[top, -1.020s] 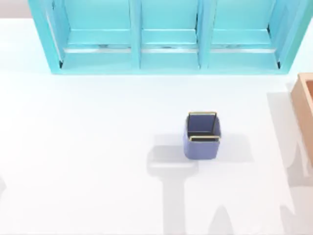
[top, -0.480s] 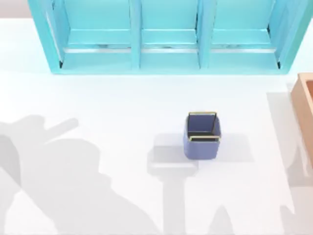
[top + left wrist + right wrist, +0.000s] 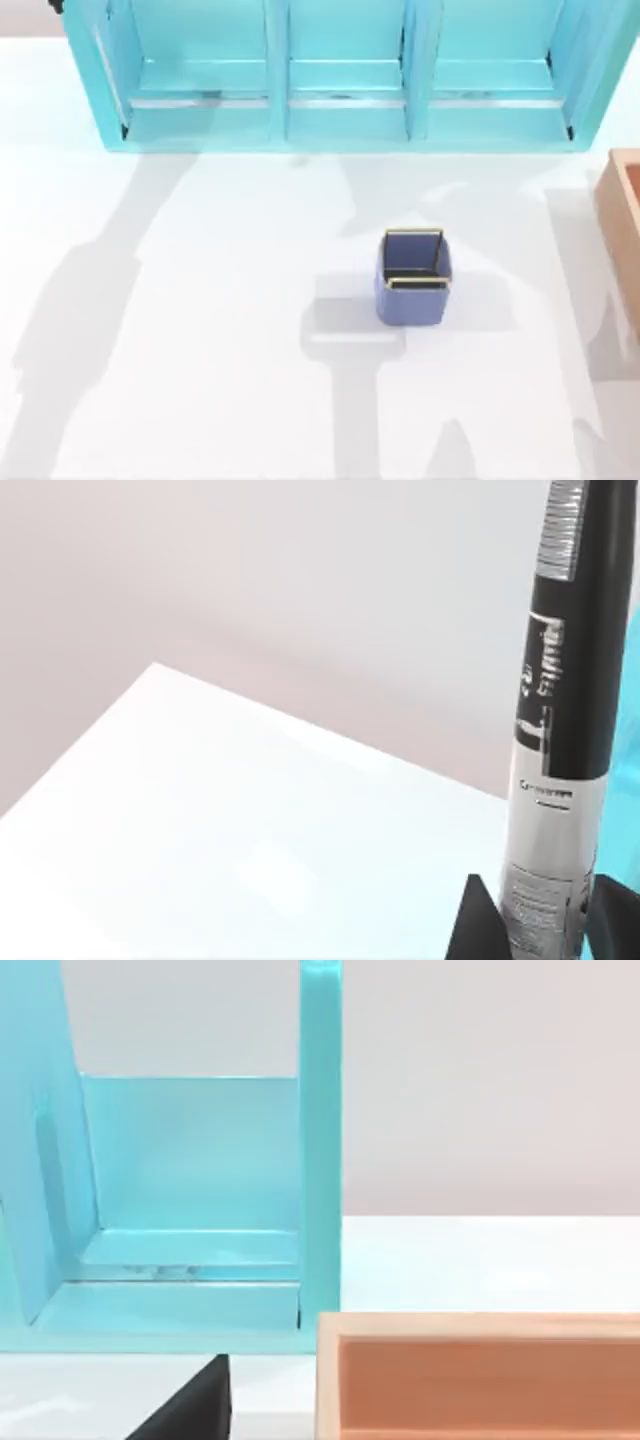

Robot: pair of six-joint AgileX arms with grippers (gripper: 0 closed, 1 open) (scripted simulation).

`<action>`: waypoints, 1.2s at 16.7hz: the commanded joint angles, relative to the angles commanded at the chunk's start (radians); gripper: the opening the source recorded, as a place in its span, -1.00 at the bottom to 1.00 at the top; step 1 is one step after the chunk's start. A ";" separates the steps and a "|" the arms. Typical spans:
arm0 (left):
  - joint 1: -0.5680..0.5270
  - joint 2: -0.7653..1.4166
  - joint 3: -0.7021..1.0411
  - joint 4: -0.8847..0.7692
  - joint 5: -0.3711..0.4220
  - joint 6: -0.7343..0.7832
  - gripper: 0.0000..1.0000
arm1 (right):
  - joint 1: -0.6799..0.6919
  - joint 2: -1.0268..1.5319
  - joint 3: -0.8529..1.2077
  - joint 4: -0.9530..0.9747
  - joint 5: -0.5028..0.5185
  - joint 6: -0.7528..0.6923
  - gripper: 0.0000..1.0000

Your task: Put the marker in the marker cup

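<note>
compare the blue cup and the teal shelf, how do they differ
The cup is periwinkle blue with a thin gold rim; the shelf is plain teal. The cup is small and stands alone mid-table; the shelf is far bigger and spans the table's far edge. The cup opens upward as one cavity; the shelf opens at the front, split into compartments by uprights. Both are boxy and rest on the white table.
</note>
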 joint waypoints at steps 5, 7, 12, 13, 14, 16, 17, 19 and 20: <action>-0.476 0.170 0.003 0.263 -0.529 -0.044 -1.00 | 0.000 0.000 0.000 0.000 0.000 0.000 1.00; -0.631 0.237 -0.002 0.361 -0.707 -0.058 -1.00 | 0.000 0.000 0.000 0.000 0.000 0.000 1.00; -0.879 0.361 -0.021 0.539 -0.990 -0.078 -1.00 | 0.000 0.000 0.000 0.000 0.000 0.000 1.00; -0.901 0.374 -0.024 0.557 -1.014 -0.080 -1.00 | 0.000 0.000 0.000 0.000 0.000 0.000 1.00; -0.913 0.381 -0.026 0.567 -1.027 -0.081 -1.00 | 0.000 0.000 0.000 0.000 0.000 0.000 1.00; -0.916 0.383 -0.027 0.570 -1.030 -0.081 -1.00 | 0.000 0.000 0.000 0.000 0.000 0.000 1.00; -0.916 0.383 -0.027 0.570 -1.030 -0.081 -1.00 | 0.000 0.000 0.000 0.000 0.000 0.000 1.00; -0.908 0.444 0.034 0.528 -0.888 -0.071 -1.00 | 0.000 0.000 0.000 0.000 0.000 0.000 1.00; -0.908 0.443 0.032 0.528 -0.891 -0.072 -1.00 | 0.000 0.000 0.000 0.000 0.000 0.000 1.00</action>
